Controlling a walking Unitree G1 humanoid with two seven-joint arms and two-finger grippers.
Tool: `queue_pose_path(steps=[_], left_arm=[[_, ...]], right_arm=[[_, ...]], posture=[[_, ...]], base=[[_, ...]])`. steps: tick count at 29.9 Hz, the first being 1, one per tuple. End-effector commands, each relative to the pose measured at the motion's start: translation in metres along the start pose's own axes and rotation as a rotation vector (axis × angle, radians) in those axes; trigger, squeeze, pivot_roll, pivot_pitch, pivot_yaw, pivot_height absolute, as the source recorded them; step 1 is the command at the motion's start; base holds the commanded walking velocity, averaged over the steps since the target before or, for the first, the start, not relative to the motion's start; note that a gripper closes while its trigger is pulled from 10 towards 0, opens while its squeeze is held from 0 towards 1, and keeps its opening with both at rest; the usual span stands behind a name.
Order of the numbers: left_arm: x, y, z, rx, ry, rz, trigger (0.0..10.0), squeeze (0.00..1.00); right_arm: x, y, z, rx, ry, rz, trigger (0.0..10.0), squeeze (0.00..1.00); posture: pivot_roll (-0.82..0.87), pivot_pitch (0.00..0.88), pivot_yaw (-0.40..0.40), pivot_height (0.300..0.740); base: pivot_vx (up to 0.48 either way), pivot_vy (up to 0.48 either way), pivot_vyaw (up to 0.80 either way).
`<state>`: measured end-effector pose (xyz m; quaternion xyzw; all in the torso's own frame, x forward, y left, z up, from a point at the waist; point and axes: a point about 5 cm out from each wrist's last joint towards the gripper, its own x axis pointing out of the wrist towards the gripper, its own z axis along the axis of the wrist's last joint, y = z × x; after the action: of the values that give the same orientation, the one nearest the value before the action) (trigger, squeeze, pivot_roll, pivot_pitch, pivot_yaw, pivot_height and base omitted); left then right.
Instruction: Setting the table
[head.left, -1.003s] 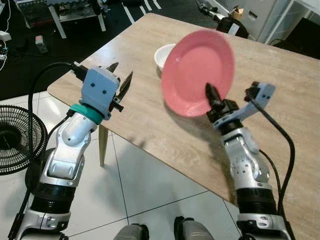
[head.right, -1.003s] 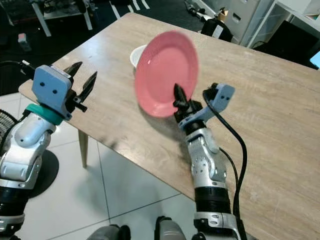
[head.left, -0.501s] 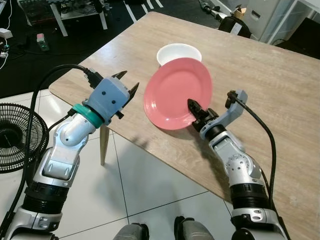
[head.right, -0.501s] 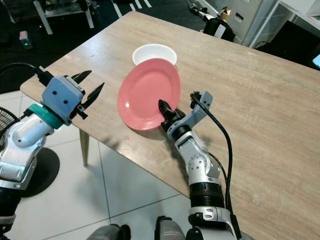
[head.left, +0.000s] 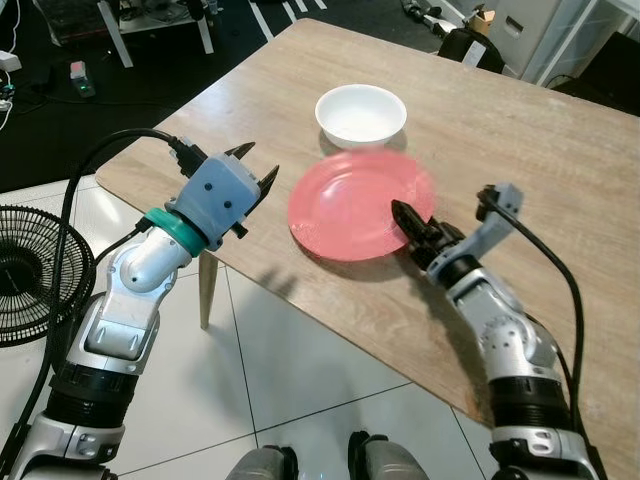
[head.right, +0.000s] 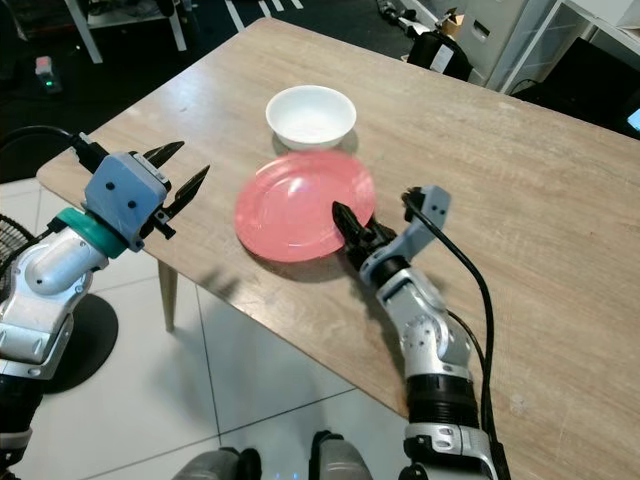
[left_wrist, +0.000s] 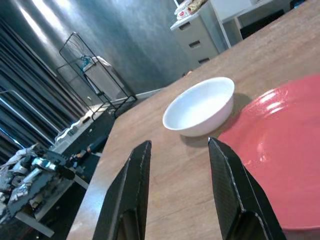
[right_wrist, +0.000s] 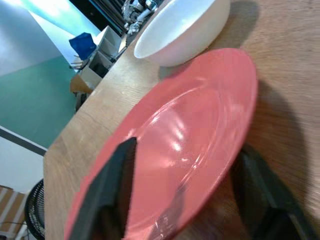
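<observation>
The pink plate (head.left: 360, 204) lies flat on the worktop (head.left: 520, 150), just in front of the white bowl (head.left: 361, 112), and the right end effector (head.left: 414, 226) sits at its near rim, fingers spread wide either side of the plate in the wrist view. It looks rigid, glossy and breakable, likely slick, so the thin rim is the only sensible hold. The left end effector (head.left: 252, 172) hovers open near the worktop's corner. The plate sits close to the near edge; open surface lies beyond and to the right.
</observation>
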<state>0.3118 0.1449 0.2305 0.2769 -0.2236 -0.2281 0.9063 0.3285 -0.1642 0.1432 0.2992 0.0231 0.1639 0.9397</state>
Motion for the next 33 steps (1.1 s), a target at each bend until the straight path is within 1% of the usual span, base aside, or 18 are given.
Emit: queue_pose_path(steps=[1,9,10,12,13,15,16,18,20,22,23,24,25,27,28,29,30,33], left_arm=[[-0.001,-0.004,-0.005,-0.002,0.018,-0.013,10.0,0.0],[-0.001,-0.004,-0.005,-0.003,0.019,-0.012,10.0,0.0],[-0.001,-0.004,-0.005,-0.002,0.02,-0.01,10.0,0.0],[-0.001,-0.004,-0.005,0.001,0.022,-0.006,10.0,0.0],[-0.001,-0.004,-0.005,0.001,0.022,-0.006,10.0,0.0],[-0.002,-0.004,-0.006,-0.007,0.028,0.001,10.0,0.0],[-0.002,-0.004,-0.006,-0.007,0.028,0.001,10.0,0.0],[-0.004,-0.006,-0.011,-0.051,0.049,0.013,10.0,0.0],[-0.005,-0.007,-0.012,-0.069,0.056,0.018,10.0,0.0],[-0.007,-0.007,-0.016,-0.121,0.07,0.038,10.0,0.0],[-0.007,-0.007,-0.016,-0.121,0.07,0.038,10.0,0.0],[-0.009,-0.008,-0.019,-0.197,0.092,0.038,10.0,0.0],[-0.009,-0.008,-0.019,-0.197,0.092,0.038,10.0,0.0],[-0.01,-0.009,-0.02,-0.228,0.101,0.032,10.0,0.0],[-0.013,-0.01,-0.022,-0.271,0.114,0.017,10.0,0.0],[-0.013,-0.01,-0.022,-0.271,0.114,0.017,10.0,0.0],[-0.021,-0.012,-0.021,-0.372,0.131,-0.038,10.0,0.0],[-0.027,-0.014,-0.02,-0.437,0.138,-0.079,10.0,0.0]], right_arm=[[-0.004,-0.001,-0.003,-0.013,0.014,0.009,10.0,1.0],[-0.005,0.0,0.004,-0.072,-0.02,0.021,10.0,1.0],[-0.004,0.001,0.009,-0.108,-0.048,0.027,10.0,0.0],[-0.002,0.004,0.018,-0.167,-0.098,0.035,10.0,0.0],[-0.002,0.004,0.018,-0.167,-0.098,0.035,10.0,0.0],[-0.002,0.006,0.028,-0.245,-0.156,0.021,10.0,0.0],[-0.002,0.006,0.028,-0.245,-0.156,0.021,10.0,0.0],[-0.004,0.011,0.039,-0.313,-0.219,0.019,10.0,0.0],[-0.005,0.013,0.041,-0.326,-0.231,0.023,10.0,0.0],[-0.007,0.015,0.046,-0.451,-0.242,0.026,10.0,0.0],[-0.007,0.015,0.046,-0.451,-0.242,0.026,10.0,0.0],[-0.011,0.019,0.055,-0.541,-0.27,0.053,10.0,0.0],[-0.011,0.019,0.055,-0.541,-0.27,0.053,10.0,0.0],[-0.013,0.021,0.059,-0.558,-0.285,0.067,10.0,0.0],[-0.014,0.027,0.064,-0.566,-0.304,0.099,10.0,0.0],[-0.014,0.027,0.064,-0.566,-0.304,0.099,10.0,0.0],[-0.016,0.042,0.072,-0.558,-0.343,0.173,10.0,0.0],[-0.017,0.052,0.074,-0.551,-0.36,0.218,10.0,0.0]], posture=[[0.0,0.115,0.066,0.74],[0.0,0.117,0.068,0.74],[0.0,0.117,0.067,0.74],[0.0,0.116,0.068,0.74],[0.0,0.116,0.068,0.74],[0.0,0.116,0.068,0.74],[0.0,0.116,0.068,0.74],[0.0,0.117,0.07,0.74],[0.0,0.117,0.07,0.74],[0.0,0.116,0.071,0.74],[0.0,0.116,0.071,0.74],[0.0,0.117,0.075,0.74],[0.0,0.117,0.075,0.74],[0.0,0.117,0.075,0.74],[-0.01,0.115,0.077,0.74],[-0.01,0.115,0.077,0.74],[0.0,0.115,0.082,0.74],[0.0,0.115,0.083,0.74]], base=[[0.0,0.0,0.0],[0.0,0.0,0.0],[0.0,0.0,0.0],[0.0,0.0,0.0],[0.0,0.0,0.0],[0.0,0.0,0.0],[0.0,0.0,0.0],[0.0,0.0,0.0],[0.0,0.0,0.0],[0.0,0.0,0.0],[0.0,0.0,0.0],[0.0,0.0,0.0],[0.0,0.0,0.0],[0.0,0.0,0.0],[0.0,0.0,0.0],[0.0,0.0,0.0],[0.0,0.0,0.0],[0.0,0.0,0.0]])
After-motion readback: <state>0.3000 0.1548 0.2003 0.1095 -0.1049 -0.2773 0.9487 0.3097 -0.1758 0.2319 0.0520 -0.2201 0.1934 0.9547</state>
